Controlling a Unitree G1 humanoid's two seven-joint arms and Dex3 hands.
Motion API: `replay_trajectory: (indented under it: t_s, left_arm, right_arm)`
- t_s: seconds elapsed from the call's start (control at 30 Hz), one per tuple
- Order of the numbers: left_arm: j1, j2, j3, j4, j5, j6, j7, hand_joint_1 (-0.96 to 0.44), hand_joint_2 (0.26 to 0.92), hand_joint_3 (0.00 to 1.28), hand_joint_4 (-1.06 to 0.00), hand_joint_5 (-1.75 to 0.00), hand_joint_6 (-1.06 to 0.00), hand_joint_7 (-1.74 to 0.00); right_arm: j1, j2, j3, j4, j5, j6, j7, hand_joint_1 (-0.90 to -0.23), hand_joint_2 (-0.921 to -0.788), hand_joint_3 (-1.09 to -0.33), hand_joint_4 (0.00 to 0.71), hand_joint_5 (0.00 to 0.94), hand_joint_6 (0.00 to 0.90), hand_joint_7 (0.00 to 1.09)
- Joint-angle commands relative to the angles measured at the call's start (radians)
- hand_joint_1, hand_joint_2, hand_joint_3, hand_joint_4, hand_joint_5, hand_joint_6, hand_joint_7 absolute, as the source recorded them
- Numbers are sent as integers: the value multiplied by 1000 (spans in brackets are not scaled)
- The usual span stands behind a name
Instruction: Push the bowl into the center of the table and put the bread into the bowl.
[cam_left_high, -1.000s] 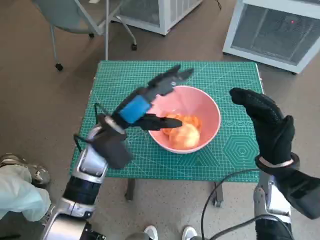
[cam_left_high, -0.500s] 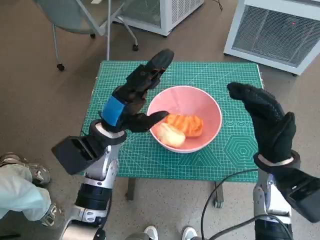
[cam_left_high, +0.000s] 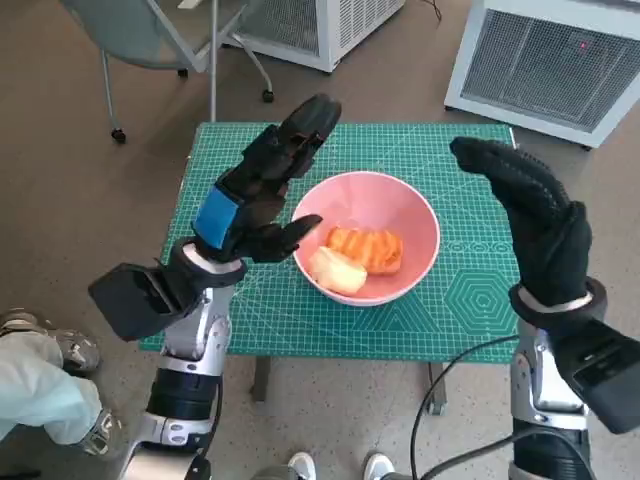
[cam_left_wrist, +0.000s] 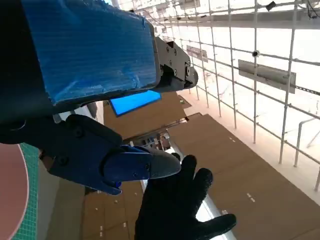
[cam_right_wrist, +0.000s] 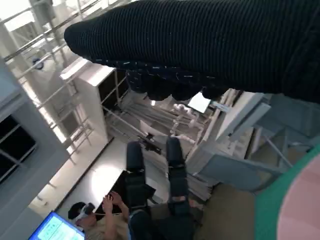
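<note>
One pink bowl (cam_left_high: 372, 250) sits mid-table on the green mat (cam_left_high: 470, 300), holding two pieces of bread (cam_left_high: 352, 258). The left hand (cam_left_high: 255, 195) and the right hand (cam_left_high: 530, 225) flank it, fingers spread, both holding nothing.

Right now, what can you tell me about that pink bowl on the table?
The pink bowl is round, smooth and plain, plastic or glazed by its look. It stands upright on the green cutting mat that covers the table, roughly in the middle. Inside lie an orange ridged piece of bread and a paler roll, touching each other. The left robot hand is raised beside its rim; it does not touch the rim. The right robot hand is raised clear on the other side.
</note>
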Motion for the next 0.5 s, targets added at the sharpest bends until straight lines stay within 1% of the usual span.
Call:
replay_trajectory:
  t_s: [0.03,0.37,0.5]
  left_arm:
    - [-14,2,13,-17,-6,18,-8,-601,921,413,-177,-19,-255,-96]
    - [-19,2,18,-31,7,21,-9,-592,921,412,-180,-17,-245,-111]
    - [-24,3,18,-31,12,22,-8,-592,921,411,-180,-16,-240,-121]
  right_arm:
    - [0,-14,1,-2,-10,31,-12,-629,-921,-725,115,12,-1,442]
    - [-12,-35,-2,-51,-11,89,-26,-625,-921,-726,119,12,-1,455]
    - [-16,-43,-3,-63,-2,110,-27,-621,-921,-726,116,9,-1,456]
